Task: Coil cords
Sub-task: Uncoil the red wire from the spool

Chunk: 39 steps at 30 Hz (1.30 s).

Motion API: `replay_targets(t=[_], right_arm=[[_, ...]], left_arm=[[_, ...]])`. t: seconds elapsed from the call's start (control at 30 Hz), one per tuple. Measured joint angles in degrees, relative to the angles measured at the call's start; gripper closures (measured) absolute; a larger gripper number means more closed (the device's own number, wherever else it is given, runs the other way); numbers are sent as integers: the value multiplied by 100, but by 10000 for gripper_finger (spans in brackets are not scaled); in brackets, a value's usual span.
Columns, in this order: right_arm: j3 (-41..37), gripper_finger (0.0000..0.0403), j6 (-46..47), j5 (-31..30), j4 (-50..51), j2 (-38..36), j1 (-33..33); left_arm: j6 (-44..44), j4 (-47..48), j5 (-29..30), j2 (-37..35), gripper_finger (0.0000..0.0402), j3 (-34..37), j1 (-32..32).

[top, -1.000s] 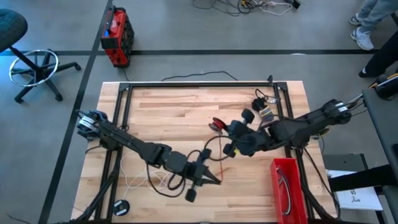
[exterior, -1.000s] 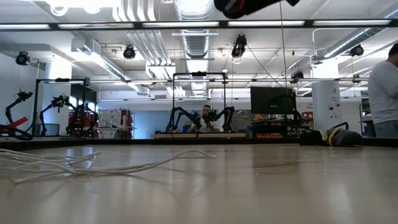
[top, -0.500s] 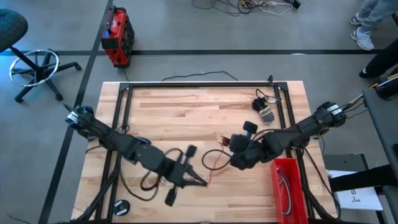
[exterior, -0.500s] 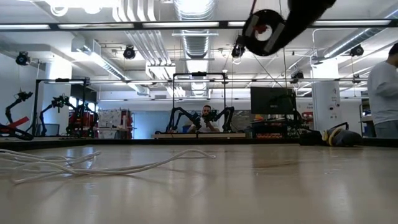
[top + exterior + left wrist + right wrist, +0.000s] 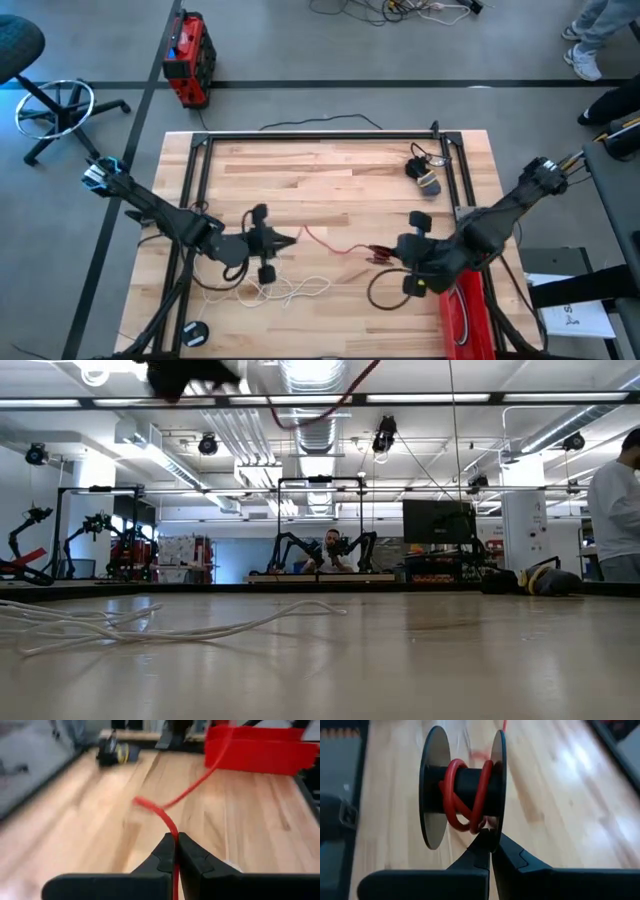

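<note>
- The left gripper (image 5: 292, 238) is held above the left-centre of the wooden tabletop (image 5: 330, 170), its fingers pressed together on the red cord (image 5: 335, 245); in the left wrist view the cord (image 5: 172, 827) is seen pinched between the two dark fingertips (image 5: 165, 851).
- From that gripper the red cord is stretched across the middle of the tabletop to the right gripper (image 5: 385, 258), which is placed over the right-front part of the tabletop.
- In the right wrist view the right gripper (image 5: 491, 840) is clamped on the rim of a small black spool (image 5: 462, 787), around whose core several turns of red cord (image 5: 467, 795) are wound.
- A white cord (image 5: 285, 292) is spread in loose loops on the tabletop near its front edge, just in front of the left gripper; in the low view the same cord (image 5: 150, 625) is seen lying flat at the left.
- The right arm's own black cable hangs in a loop above the tabletop beside the right gripper.
- A red bin (image 5: 462, 310) is set at the right-front corner, next to the right arm.
- A small dark bundle (image 5: 423, 172) is placed near the far right corner.
</note>
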<state>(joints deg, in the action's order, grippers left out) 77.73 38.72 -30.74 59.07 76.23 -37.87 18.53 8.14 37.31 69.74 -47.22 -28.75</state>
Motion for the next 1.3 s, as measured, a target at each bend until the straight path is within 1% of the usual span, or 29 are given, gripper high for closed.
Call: replay_targets(t=[0.1, 0.17, 0.23, 0.3, 0.33, 0.37, 0.4, 0.47, 0.53, 0.6, 0.77, 0.83, 0.9, 0.97, 1.03, 1.1, 1.17, 1.2, 1.3], right_arm=[[75, 403, -132, -307, -183, -243, -79], [120, 403, -304, -480, -559, -431, -74], [137, 403, -492, -823, -978, -620, -68], [149, 403, -780, -1307, -1477, -740, 4], [149, 403, -919, -1525, -1632, -780, 32], [148, 403, -1038, -1742, -1739, -816, 65], [147, 403, -1156, -1949, -1848, -837, 117], [147, 403, -1314, -2399, -1994, -850, 236], [147, 403, -1474, -2670, -1997, -841, 366], [145, 403, -1588, -2670, -1994, -802, 488], [140, 403, -1628, -2482, -1874, -747, 566], [138, 403, -1629, -2453, -1815, -743, 564], [138, 403, -1641, -2414, -1699, -743, 555], [138, 403, -1629, -2329, -1615, -743, 555], [122, 403, -1630, -2313, -1546, -738, 555], [116, 403, -1629, -2320, -1551, -689, 555], [107, 403, -1641, -2303, -1530, -639, 555], [107, 403, -1637, -2310, -1541, -584, 558], [107, 403, -1655, -2326, -1552, -450, 579]], left_arm=[[696, -1069, 25, -44, 401, 1054, 7], [852, -2494, 8, 103, 401, 1705, 9], [715, -4181, -199, 439, 401, 2213, 9], [315, -5622, -483, 855, 400, 2469, 9], [89, -6220, -577, 1069, 400, 2481, 13], [-142, -6685, -662, 1242, 400, 2456, 15], [-327, -6947, -713, 1409, 400, 2379, 15], [-616, -6896, -900, 1666, 400, 2048, 23], [-862, -6252, -941, 1803, 399, 1653, 26], [-947, -5168, -883, 1822, 393, 1180, 35], [-151, -1302, 163, 1665, 355, -44, 46], [143, -63, 445, 1658, 336, -500, 52], [351, 809, 646, 1656, 316, -865, 49], [438, 1351, 892, 1656, 296, -1130, 46], [430, 1397, 1179, 1654, 277, -1308, 46], [276, 1014, 1392, 1654, 256, -1400, 57], [-102, 140, 1376, 1677, 238, -1397, 112], [-371, -448, 1264, 1705, 229, -1362, 140], [-1099, -2212, 712, 1869, 207, -1220, 273]])
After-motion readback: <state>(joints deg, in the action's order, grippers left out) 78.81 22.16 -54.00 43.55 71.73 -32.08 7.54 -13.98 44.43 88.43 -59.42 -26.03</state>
